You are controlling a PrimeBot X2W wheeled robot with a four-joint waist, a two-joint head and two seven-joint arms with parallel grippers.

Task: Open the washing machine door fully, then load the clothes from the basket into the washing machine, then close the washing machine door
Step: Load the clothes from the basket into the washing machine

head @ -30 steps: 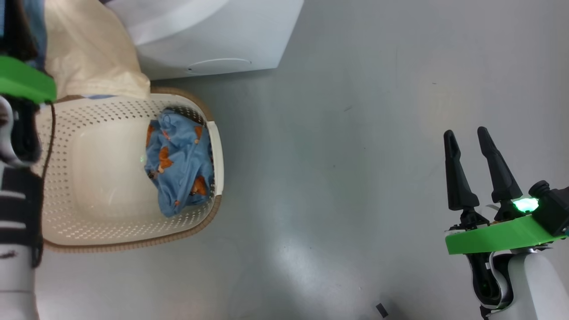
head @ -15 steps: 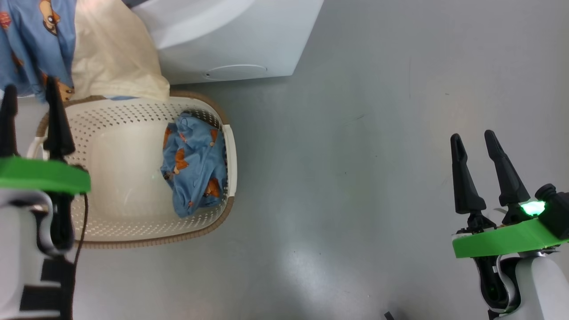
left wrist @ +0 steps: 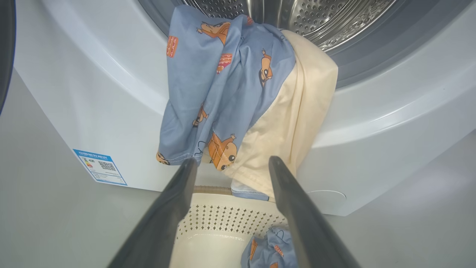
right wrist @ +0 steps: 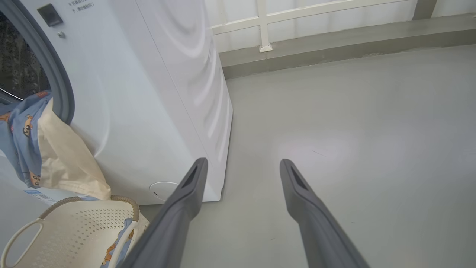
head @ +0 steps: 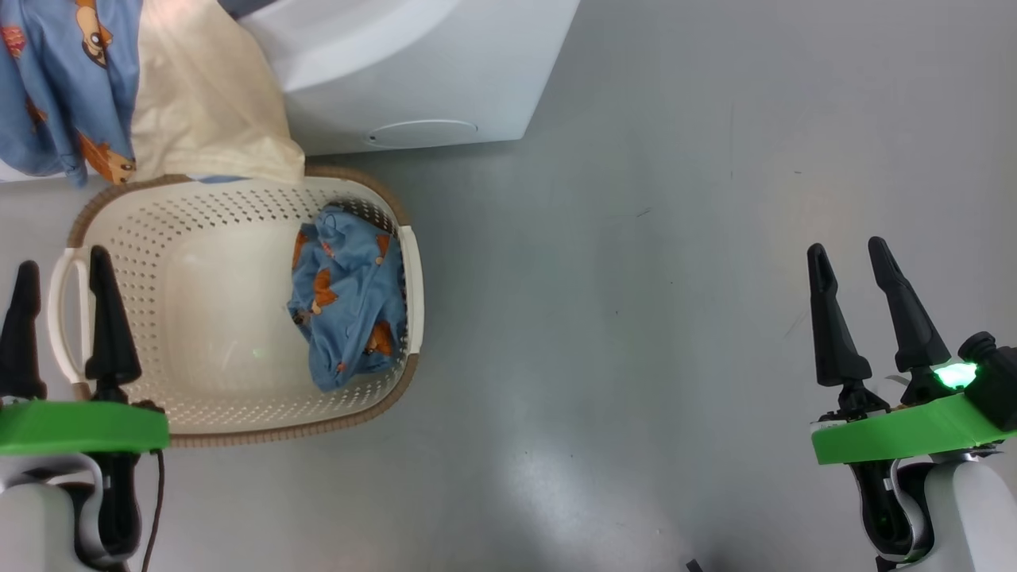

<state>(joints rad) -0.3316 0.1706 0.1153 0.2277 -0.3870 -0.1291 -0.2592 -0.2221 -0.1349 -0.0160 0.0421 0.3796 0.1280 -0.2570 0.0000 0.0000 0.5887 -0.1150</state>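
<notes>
Soft, even light fills the laundry corner, with no hard shadows. The grey floor point(head: 715, 199) carries a pale sheen at the lower centre of the head view and another bright patch in the right wrist view. Only a thin dark edge lies under the basket point(head: 238, 433). Glossy streaks run across the washing machine point(left wrist: 74, 93) front, and its steel drum point(left wrist: 297, 15) glints. A green lamp point(head: 953, 373) glows by the right gripper point(head: 846, 248). In both wrist views the near fingers point(left wrist: 160, 223) blur and straight edges bow.
</notes>
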